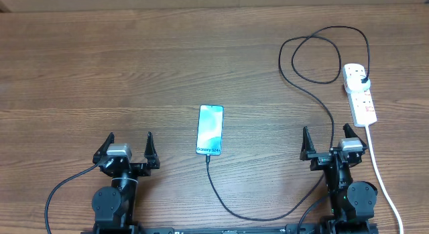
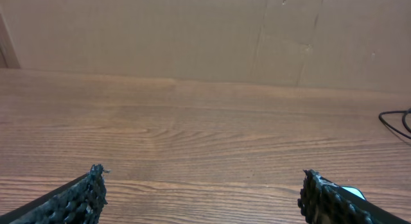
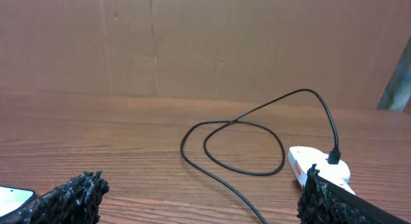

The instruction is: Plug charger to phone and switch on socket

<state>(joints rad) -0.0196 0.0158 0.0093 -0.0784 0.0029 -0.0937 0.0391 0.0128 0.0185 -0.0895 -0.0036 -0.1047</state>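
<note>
Phone (image 1: 210,130) flat on the wooden surface (image 1: 100,66), about mid-scene, screen up, long edges running near to far. Charger (image 1: 332,120) as a thin black cable: small tip meeting the phone's near edge, though too small to tell whether fully seated. From there, curving toward the near edge, swinging right, then climbing far past the right arm into a loose double loop at the far right. Black plug at its other end seated in the farthest outlet of the socket (image 1: 360,93).

Socket lying at the right side, lengthwise near to far, with its thick white cord (image 1: 379,167) trailing toward the near right corner. Switch position not readable.

Left claw (image 1: 130,145) near and left of the phone, spread wide, holding nothing, apart from everything on the surface. In its wrist view, only bare wood between the two fingertips, with a corner of the phone just past the right one.

Right claw (image 1: 326,143) near and right of the phone, likewise spread wide and empty — cable passing beneath it, contact not discernible. In its wrist view, the loop and the socket's plugged end lying farther off.
</note>
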